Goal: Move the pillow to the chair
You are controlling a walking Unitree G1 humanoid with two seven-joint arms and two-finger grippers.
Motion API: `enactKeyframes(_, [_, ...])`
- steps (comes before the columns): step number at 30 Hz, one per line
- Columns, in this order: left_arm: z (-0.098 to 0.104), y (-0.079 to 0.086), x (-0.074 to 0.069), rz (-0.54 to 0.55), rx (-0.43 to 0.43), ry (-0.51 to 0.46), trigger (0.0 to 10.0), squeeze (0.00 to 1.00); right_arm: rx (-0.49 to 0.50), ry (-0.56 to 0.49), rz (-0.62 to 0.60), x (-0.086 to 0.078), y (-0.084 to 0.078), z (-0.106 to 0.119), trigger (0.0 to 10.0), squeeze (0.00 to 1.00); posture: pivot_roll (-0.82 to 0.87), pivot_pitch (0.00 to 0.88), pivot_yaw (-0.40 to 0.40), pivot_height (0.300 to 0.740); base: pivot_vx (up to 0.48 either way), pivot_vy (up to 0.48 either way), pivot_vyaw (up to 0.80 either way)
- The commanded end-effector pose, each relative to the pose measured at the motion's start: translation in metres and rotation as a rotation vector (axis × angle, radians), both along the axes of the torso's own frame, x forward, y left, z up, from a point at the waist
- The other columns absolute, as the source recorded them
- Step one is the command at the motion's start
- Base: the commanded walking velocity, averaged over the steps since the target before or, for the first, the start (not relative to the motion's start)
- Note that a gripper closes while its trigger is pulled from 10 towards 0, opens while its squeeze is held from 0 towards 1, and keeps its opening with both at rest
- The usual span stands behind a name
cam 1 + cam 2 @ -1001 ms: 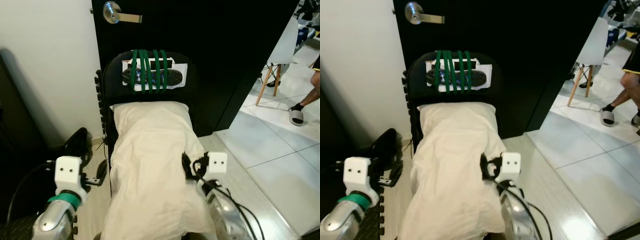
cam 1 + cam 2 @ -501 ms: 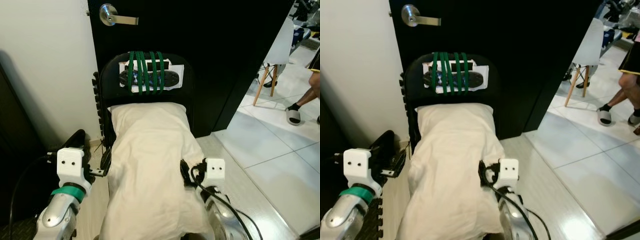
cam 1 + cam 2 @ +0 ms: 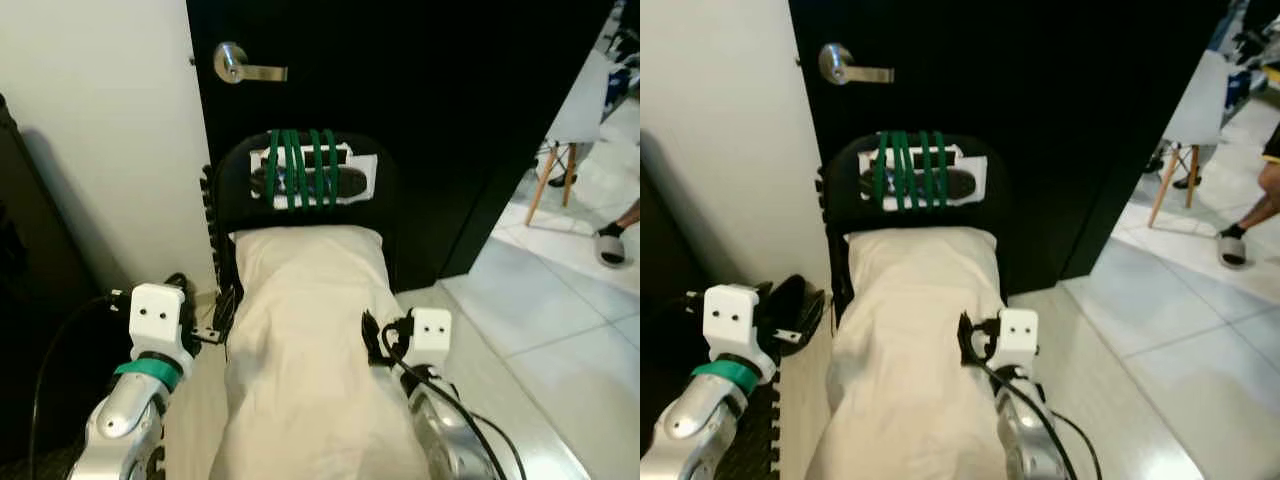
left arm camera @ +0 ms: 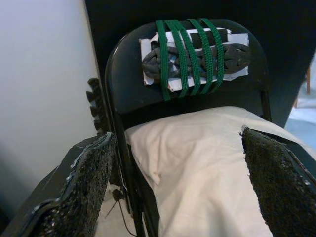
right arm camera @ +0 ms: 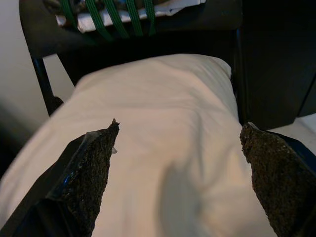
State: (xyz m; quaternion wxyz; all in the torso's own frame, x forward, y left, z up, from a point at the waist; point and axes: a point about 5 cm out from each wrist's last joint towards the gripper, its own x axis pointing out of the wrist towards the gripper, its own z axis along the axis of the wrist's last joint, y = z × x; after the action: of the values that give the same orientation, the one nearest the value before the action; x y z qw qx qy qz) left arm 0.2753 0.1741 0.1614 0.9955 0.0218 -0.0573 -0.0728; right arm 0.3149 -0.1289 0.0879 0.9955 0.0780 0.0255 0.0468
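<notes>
Left eye view: we are seeing the white pillow (image 3: 310,340) lying lengthwise on the black folding chair (image 3: 235,190), its far end resting against the backrest. Green straps (image 3: 300,165) are binding a dark bundle and white paper to the backrest. The chair is standing against a black door (image 3: 420,100) with a silver lever handle (image 3: 245,68); a white wall (image 3: 100,130) is on the robot's left. The left gripper (image 3: 215,325) is sitting just beside the pillow's left edge, the right gripper (image 3: 375,340) at its right edge — fingers mostly hidden here, so we cannot tell contact.

Right eye view: we are seeing the same layout. On the tiled floor (image 3: 1160,330) to the right a white chair with wooden legs (image 3: 1190,120) is standing, and a person's foot in a sandal (image 3: 1235,245) is showing near the edge.

Left wrist view: the two black fingers (image 4: 89,192) are standing wide apart, one outside the chair frame and the other over the pillow (image 4: 197,163) — nothing is clamped between them. The strapped backrest is straight ahead.

Right wrist view: the fingers (image 5: 91,168) are also spread apart above the pillow (image 5: 163,148), one over its middle and one off its edge, not closing on it.
</notes>
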Motion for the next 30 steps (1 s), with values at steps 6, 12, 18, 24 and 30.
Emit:
enactKeyframes(6, [-0.004, 0.018, -0.001, 0.017, 0.011, 0.045, 10.0, 0.00, 0.046, 0.043, -0.063, -0.006, 0.002, -0.011, 10.0, 0.00, 0.12, 0.027, 0.105, 0.711, 0.000, 0.000, 0.00])
enactKeyframes(12, [-0.006, 0.030, 0.000, 0.050, 0.002, 0.053, 10.0, 0.00, 0.039, 0.060, -0.061, -0.008, 0.002, -0.015, 10.0, 0.00, 0.11, 0.031, 0.092, 0.731, 0.000, 0.000, 0.00])
enactKeyframes(18, [-0.005, 0.043, -0.003, 0.064, 0.028, 0.057, 10.0, 0.00, 0.012, 0.094, -0.041, -0.012, -0.002, -0.021, 10.0, 0.00, 0.12, 0.037, 0.052, 0.740, 0.000, 0.000, 0.00])
enactKeyframes(24, [-0.002, 0.047, -0.006, 0.054, 0.011, 0.051, 10.0, 0.00, 0.007, 0.115, -0.023, -0.013, 0.001, -0.025, 10.0, 0.00, 0.13, 0.034, 0.009, 0.740, 0.000, 0.000, 0.00])
enactKeyframes(30, [0.001, 0.045, -0.011, 0.058, -0.005, 0.033, 10.0, 0.00, 0.005, 0.121, 0.031, -0.011, 0.008, -0.025, 10.0, 0.00, 0.14, 0.033, -0.021, 0.740, 0.000, 0.000, 0.00])
